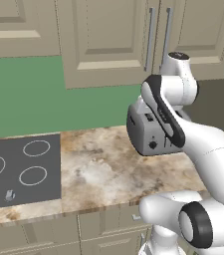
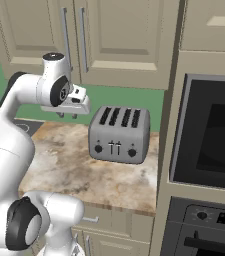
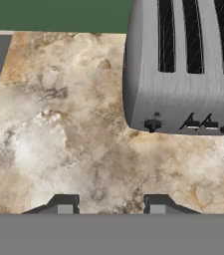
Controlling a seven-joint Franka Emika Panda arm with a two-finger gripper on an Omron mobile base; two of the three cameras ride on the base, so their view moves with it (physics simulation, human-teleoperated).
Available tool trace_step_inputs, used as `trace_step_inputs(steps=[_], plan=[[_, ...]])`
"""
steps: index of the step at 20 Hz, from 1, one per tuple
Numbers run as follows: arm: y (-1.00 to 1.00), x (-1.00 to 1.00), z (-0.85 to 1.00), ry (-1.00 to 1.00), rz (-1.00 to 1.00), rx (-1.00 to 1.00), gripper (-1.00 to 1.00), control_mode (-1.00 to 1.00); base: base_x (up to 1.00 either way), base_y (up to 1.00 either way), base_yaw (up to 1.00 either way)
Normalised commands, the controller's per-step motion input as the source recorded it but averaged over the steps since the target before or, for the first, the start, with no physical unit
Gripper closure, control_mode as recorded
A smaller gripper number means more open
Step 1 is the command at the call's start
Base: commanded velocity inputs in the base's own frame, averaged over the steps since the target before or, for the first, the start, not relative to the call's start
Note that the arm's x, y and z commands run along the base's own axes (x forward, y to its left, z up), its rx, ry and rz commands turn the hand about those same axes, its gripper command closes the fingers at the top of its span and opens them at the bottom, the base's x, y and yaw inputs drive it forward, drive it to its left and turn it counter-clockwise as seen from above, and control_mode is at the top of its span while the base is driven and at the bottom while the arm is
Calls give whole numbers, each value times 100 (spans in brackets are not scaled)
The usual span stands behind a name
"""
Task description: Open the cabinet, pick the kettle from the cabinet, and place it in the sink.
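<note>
The black cooktop (image 1: 19,172) is seen at the left of the marbled counter (image 1: 101,167). Above the counter the cabinet (image 1: 111,40) is hung against the green wall, its two doors shut (the silver bar handles meet at the middle seam). The hand (image 2: 67,115) is held in the air over the counter, just left of the grey toaster (image 2: 118,133); its fingertips (image 3: 66,204) are set moderately apart, and nothing is held between them.
</note>
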Motion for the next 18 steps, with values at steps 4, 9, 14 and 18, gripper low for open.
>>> trace_step_inputs(steps=[4, 9, 14, 18], plan=[[0, -10, 0, -3, 2, 0, -100, -100, 0, 0, 0], [1, -18, 2, -20, 2, 0, -100, -100, 0, 0, 0], [2, -19, 17, -23, 0, 0, -100, -100, 0, 0, 0], [6, -12, 29, -11, 0, 0, -100, -100, 0, 0, 0]])
